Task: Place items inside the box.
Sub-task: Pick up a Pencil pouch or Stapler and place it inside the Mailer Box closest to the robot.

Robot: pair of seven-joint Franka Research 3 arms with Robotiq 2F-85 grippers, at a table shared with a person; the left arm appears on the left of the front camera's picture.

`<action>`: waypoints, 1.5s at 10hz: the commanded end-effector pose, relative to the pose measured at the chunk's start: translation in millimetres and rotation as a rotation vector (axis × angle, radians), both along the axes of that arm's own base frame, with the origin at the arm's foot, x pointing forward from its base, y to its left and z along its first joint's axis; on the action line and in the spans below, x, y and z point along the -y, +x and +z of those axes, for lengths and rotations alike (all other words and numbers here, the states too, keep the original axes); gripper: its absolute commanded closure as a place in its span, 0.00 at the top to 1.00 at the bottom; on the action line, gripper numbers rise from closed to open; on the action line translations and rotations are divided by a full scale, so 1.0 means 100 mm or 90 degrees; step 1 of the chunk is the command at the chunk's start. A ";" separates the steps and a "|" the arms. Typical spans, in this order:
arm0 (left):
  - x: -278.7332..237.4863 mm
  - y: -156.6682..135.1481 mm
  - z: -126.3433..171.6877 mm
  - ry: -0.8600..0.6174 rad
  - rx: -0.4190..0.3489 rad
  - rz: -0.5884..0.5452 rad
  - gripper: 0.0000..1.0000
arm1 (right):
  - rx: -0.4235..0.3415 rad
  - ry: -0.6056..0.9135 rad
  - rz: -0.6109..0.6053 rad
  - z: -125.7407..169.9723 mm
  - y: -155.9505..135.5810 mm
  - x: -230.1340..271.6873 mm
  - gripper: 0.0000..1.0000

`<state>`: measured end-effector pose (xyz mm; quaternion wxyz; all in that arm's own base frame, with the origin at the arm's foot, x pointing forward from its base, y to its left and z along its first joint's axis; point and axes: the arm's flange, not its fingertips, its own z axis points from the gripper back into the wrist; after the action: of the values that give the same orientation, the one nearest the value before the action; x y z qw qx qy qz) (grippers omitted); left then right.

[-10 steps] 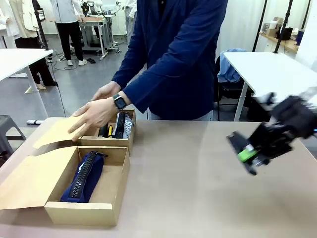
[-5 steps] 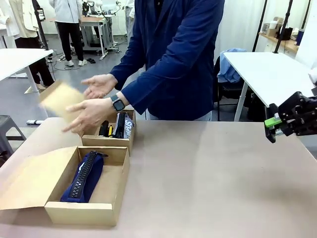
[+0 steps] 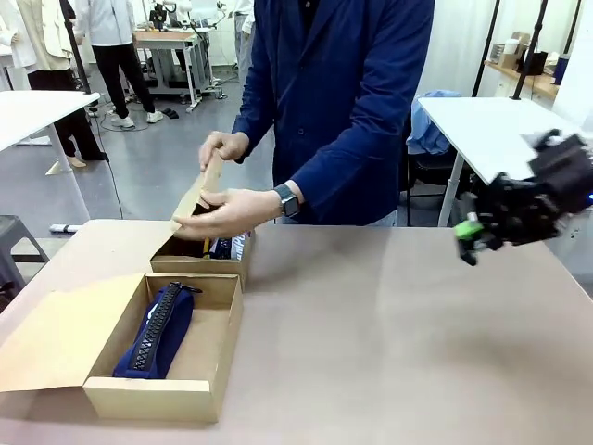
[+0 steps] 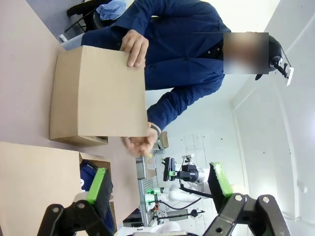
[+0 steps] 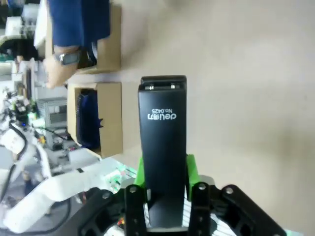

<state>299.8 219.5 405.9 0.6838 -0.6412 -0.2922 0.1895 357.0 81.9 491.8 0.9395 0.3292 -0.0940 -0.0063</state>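
Pencil case (image 3: pixel 156 332) lies in the box (image 3: pixel 153 397); right pincer (image 5: pixel 163 169) clamps a stapler (image 5: pixel 162 118) not yet boxed; left pincer (image 4: pixel 160 184) stands open

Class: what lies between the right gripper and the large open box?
In the front view, bare table lies between the box and the right gripper, which holds a stapler.

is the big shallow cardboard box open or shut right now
Open. The shallow tan cardboard box has its hinged flap lid lying flat out to the left, and a navy fabric pencil case lies inside.
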 end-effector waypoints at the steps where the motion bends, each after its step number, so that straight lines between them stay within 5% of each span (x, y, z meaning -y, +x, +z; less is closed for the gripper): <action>1: 0.01 -0.01 0.01 0.002 0.017 -0.003 1.00 | -0.025 -0.057 0.078 0.08 0.39 -0.42 0.36; 4: 0.01 -0.01 0.01 0.002 0.017 -0.003 1.00 | -0.034 -0.025 0.106 0.08 0.25 -0.13 0.36; 5: 0.01 -0.01 0.01 0.002 0.017 -0.003 1.00 | -0.018 -0.064 0.153 0.07 0.05 0.07 0.36; 7: 0.01 -0.01 0.01 0.002 0.017 -0.003 1.00 | 0.039 -0.053 0.118 0.08 -0.27 0.29 0.36; 15: 0.01 -0.01 0.01 0.002 0.017 -0.003 1.00 | 0.035 -0.032 0.109 0.03 -0.14 0.13 0.36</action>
<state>299.6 219.5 406.3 0.6838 -0.6411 -0.2926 0.1893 333.8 54.6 489.6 0.9456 0.3034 -0.0813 0.0849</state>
